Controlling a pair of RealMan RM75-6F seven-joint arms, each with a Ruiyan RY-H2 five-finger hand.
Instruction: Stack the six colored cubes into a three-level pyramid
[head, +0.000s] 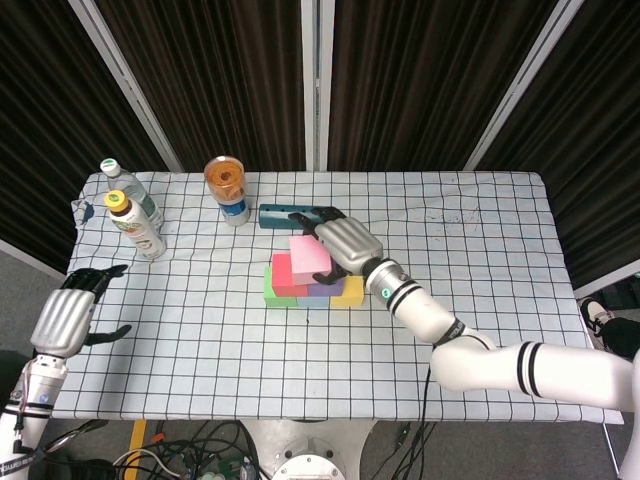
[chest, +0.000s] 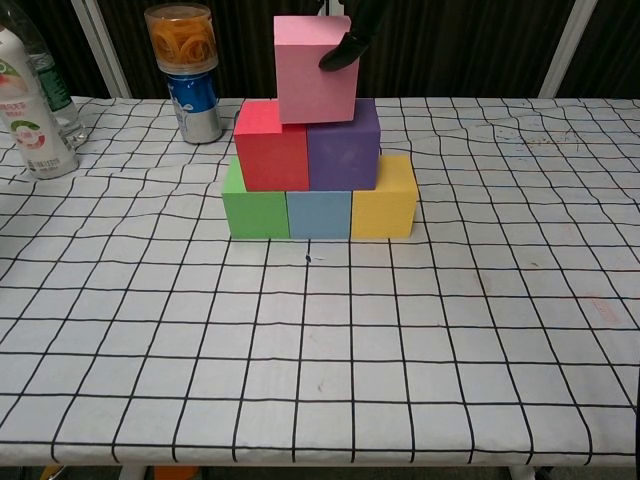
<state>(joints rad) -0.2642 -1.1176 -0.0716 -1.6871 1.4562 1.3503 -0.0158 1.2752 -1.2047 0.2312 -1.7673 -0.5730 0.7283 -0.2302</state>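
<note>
A pink cube (chest: 314, 68) sits on top of the red cube (chest: 268, 146) and purple cube (chest: 345, 150), straddling their seam. Those two rest on a bottom row of green (chest: 254, 209), blue (chest: 319, 213) and yellow (chest: 386, 201) cubes. My right hand (head: 342, 244) still grips the pink cube (head: 311, 256) from the right; a dark fingertip (chest: 341, 51) presses its front face. My left hand (head: 66, 316) hangs open off the table's left front corner, far from the stack.
Two bottles (head: 134, 224) stand at the back left of the checked table (head: 200, 340). A clear-topped can (head: 227, 189) and a teal block (head: 285, 215) lie behind the stack. Dark curtains close off the back.
</note>
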